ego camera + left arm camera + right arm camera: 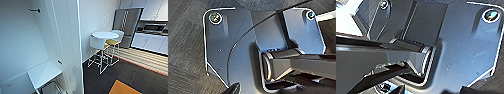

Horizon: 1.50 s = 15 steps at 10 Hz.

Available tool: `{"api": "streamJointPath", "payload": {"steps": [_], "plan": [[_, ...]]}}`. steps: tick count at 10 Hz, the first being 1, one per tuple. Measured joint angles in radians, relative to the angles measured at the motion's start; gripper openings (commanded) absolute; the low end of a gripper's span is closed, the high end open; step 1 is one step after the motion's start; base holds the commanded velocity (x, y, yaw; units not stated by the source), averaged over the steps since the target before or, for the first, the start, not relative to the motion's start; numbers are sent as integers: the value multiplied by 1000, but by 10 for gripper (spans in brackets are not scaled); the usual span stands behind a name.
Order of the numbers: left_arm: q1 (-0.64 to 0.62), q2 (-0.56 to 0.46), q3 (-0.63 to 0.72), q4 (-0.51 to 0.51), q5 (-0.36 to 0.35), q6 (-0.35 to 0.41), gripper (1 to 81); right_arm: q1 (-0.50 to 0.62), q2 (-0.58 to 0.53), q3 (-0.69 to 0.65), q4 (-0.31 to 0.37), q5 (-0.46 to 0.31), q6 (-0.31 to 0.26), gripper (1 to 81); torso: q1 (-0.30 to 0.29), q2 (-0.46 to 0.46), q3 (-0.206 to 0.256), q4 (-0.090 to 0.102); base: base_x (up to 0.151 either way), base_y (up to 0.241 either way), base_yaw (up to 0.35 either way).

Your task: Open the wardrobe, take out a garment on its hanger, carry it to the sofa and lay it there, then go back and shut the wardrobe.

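kitchen-side room with dark carpet; wardrobe (50, 37) stands open at left, white inside, a shelf (43, 73) low down, door edge (79, 45) facing out. beyond it round table (105, 35), white chairs (98, 43), fridge (126, 23). both grippers are open.

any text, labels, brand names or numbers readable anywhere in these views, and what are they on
None can be read.
Wardrobe: plain white panels, no lettering seen.
Refrigerator: no badge or label legible; too blurred to tell.
Microwave: any panel markings are too small and blurred to read.
Round table and white chairs: no markings visible.
Wrist views: no print can be made out on the robot's dark plate.
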Motion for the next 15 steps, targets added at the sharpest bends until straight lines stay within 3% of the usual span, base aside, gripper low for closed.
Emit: {"api": "streamJointPath", "payload": {"steps": [9, 12, 15], "plan": [[3, 0, 0, 0, -1, 0, 811, 3, -6, -6, 0, 1, 9, 811, -1, 0, 0, 0, 0, 0, 248], [5, -3, 0, 0, -3, 0, 811, 4, -52, -28, 85, 2, 40, 811, -1, 0, 0, 0, 0, 0, 250], [8, -34, 2, -4, -4, 0, 811, 12, -108, -36, 110, 8, 47, 811, -1, 0, 0, 0, 0, 0, 250]]}}
